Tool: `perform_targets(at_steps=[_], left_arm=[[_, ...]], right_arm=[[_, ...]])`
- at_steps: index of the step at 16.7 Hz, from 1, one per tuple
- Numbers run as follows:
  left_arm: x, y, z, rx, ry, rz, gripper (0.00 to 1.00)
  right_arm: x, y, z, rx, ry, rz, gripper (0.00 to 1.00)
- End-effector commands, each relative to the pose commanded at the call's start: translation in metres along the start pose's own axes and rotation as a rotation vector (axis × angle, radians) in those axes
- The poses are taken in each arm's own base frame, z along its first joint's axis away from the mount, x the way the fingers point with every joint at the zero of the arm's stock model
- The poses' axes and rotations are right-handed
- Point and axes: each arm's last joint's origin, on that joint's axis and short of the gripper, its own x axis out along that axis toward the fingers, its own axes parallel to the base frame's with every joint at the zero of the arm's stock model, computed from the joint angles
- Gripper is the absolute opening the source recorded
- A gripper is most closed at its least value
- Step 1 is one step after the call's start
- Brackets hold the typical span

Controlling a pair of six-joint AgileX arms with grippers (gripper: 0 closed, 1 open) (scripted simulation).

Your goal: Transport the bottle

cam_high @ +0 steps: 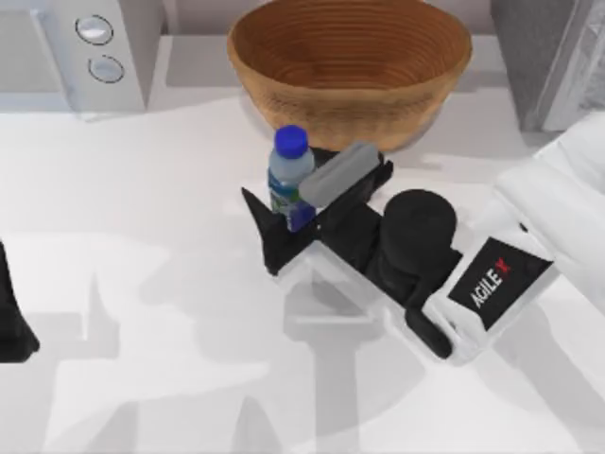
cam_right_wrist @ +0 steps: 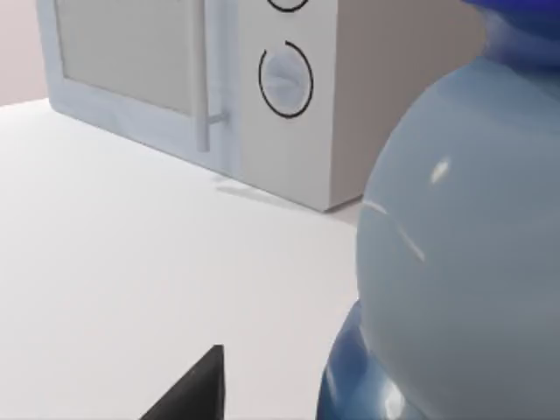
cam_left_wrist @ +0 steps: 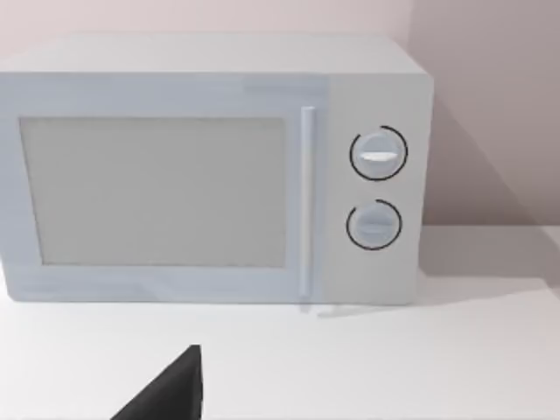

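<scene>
The bottle (cam_high: 288, 180) is small and clear, with a blue cap and a blue-green label, and stands upright just in front of the wicker bowl (cam_high: 350, 66). My right gripper (cam_high: 312, 189) reaches in from the right and is open, with the bottle between its two black fingers. In the right wrist view the bottle (cam_right_wrist: 455, 262) looms very close, and a gap shows between it and one black fingertip (cam_right_wrist: 197, 389). My left gripper (cam_high: 14, 326) is parked at the table's left edge, open, and one of its fingertips (cam_left_wrist: 171, 394) shows in the left wrist view.
A white microwave (cam_high: 85, 47) stands at the back left, also seen as the microwave (cam_left_wrist: 210, 166) in the left wrist view. A grey object (cam_high: 544, 57) sits at the back right. The white table (cam_high: 142, 236) stretches bare to the left and front.
</scene>
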Motion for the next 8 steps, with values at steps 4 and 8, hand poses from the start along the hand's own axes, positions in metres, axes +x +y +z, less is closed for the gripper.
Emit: perform_targets(at_steps=[4,8], left_arm=[[0.0000,0.0000,0.0000,0.000,0.000,0.000,1.00],[0.0000,0.0000,0.0000,0.000,0.000,0.000,1.00]], right_arm=[[0.0000,0.0000,0.0000,0.000,0.000,0.000,0.47],[0.0000,0.0000,0.0000,0.000,0.000,0.000,0.17]])
